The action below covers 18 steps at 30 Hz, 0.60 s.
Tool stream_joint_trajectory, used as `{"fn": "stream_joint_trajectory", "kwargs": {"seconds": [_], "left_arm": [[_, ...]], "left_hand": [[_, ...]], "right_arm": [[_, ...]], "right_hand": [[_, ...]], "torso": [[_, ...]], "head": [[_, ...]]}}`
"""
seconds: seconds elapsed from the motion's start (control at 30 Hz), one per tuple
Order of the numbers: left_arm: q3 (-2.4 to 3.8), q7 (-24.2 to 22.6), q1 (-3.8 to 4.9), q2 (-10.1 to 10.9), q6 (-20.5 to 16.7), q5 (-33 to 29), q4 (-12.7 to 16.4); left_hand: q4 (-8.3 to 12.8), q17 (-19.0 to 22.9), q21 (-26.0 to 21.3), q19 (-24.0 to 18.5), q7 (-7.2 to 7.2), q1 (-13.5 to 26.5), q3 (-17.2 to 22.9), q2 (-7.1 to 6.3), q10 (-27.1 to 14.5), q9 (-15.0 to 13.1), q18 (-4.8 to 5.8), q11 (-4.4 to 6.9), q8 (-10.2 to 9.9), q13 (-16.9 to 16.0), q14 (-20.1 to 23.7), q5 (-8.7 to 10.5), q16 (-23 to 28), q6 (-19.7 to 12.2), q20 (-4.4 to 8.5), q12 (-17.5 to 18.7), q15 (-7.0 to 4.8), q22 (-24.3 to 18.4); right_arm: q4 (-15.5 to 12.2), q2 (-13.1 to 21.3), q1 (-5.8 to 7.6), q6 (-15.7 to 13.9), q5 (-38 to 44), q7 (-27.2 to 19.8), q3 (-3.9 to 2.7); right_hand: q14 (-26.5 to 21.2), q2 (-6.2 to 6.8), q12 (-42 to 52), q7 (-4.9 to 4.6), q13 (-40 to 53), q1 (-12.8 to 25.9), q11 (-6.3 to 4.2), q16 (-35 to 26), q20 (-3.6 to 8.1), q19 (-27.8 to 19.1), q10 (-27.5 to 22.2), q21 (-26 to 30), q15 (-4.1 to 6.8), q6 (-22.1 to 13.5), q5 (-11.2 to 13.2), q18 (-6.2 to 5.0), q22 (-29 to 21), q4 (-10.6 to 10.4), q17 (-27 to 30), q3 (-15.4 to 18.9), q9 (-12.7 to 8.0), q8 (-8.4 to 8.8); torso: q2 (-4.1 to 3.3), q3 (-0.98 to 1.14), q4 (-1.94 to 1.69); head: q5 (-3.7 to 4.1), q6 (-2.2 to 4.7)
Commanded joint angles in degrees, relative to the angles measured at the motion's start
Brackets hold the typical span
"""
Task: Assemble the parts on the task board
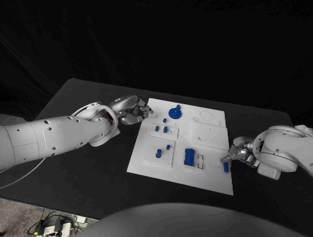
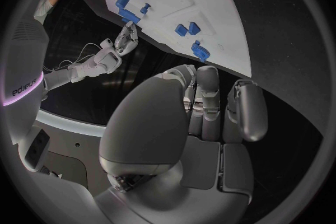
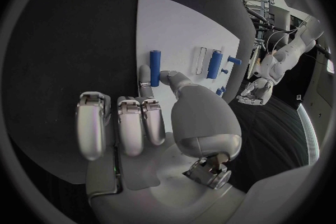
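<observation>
The flat white task board [image 1: 210,136] lies in the middle of the black table [image 1: 78,163]. Small blue parts [image 1: 189,157] sit on it. The left hand [image 1: 132,109] hangs by the board's left edge, its fingers curled in around nothing. The right hand [image 1: 240,154] is at the right edge, its fingertips [image 3: 145,75] touching a small blue stick [image 1: 225,167]; I cannot tell if it holds it.

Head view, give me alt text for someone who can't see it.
A white task board with small blue parts lies on a black table. The right hand touches a blue cylinder at the board's edge; the left hand hovers curled at the opposite edge.
</observation>
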<state>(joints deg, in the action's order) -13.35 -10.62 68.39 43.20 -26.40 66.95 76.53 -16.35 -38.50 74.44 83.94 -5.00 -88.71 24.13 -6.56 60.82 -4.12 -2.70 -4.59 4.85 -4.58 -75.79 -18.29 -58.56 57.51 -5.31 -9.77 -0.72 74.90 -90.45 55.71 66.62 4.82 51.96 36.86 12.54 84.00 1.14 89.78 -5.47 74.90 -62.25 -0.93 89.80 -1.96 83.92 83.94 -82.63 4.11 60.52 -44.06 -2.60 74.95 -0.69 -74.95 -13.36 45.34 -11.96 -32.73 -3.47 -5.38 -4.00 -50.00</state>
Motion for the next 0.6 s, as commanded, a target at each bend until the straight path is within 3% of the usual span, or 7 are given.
{"fn": "stream_joint_trajectory", "kwargs": {"seconds": [0.03,0.33,0.6], "left_arm": [[0.04,0.1,-0.01,0.0,0.7,0.3,0.2],[0.03,0.3,-0.08,-0.1,0.7,0.3,0.0],[0.03,0.2,-0.15,-0.4,0.8,0.3,-0.1]], "left_hand": [[0.0,0.0,-0.2,-0.1,-0.31,-0.5,0.3,-0.21,0.3,-0.1,-0.55,-0.03,0.2,-0.1,0.0,-0.27,0.1,0.0,-0.46,-0.4,0.55,10.8],[0.0,0.0,-0.2,-0.1,-0.32,-0.5,0.4,-0.22,0.4,-0.1,-0.55,-0.03,0.2,-0.1,0.0,-0.27,0.2,0.0,-0.47,-0.4,0.55,10.8],[-0.1,0.0,-0.2,-0.1,-0.33,-0.4,0.4,-0.25,0.4,-0.1,-0.55,-0.03,0.2,-0.1,0.0,-0.26,0.2,0.0,-0.48,-0.4,0.56,10.8]], "right_arm": [[-1.0,0.4,-1.06,-1.4,-3.1,0.4,0.88],[-6.0,2.2,2.46,-3.2,-7.4,0.5,0.85],[-7.0,0.6,3.58,-2.9,-10.6,0.5,0.85]], "right_hand": [[6.0,-0.06,0.2,2.76,15.1,0.5,-0.52,0.2,0.18,2.3,6.1,0.3,0.63,-2.1,0.3,0.63,12.5,4.2,-15.1,-4.7,0.6,-0.54],[6.0,-0.11,0.2,2.97,15.1,2.3,-0.72,0.2,0.44,2.2,6.1,0.4,0.84,-2.7,3.1,0.59,12.4,3.6,-15.1,-5.1,1.4,-1.3],[6.0,-0.36,0.2,2.96,15.1,3.1,-0.72,0.2,0.48,2.0,6.1,0.7,0.86,-3.0,4.1,0.52,12.3,3.1,-15.1,-5.3,1.6,-1.46]], "torso": [[0.03,0.02,0.04],[0.02,-0.05,-0.03],[-0.01,-0.01,-0.06]], "head": [[-0.16,0.0],[0.43,0.0],[0.75,0.0]]}}
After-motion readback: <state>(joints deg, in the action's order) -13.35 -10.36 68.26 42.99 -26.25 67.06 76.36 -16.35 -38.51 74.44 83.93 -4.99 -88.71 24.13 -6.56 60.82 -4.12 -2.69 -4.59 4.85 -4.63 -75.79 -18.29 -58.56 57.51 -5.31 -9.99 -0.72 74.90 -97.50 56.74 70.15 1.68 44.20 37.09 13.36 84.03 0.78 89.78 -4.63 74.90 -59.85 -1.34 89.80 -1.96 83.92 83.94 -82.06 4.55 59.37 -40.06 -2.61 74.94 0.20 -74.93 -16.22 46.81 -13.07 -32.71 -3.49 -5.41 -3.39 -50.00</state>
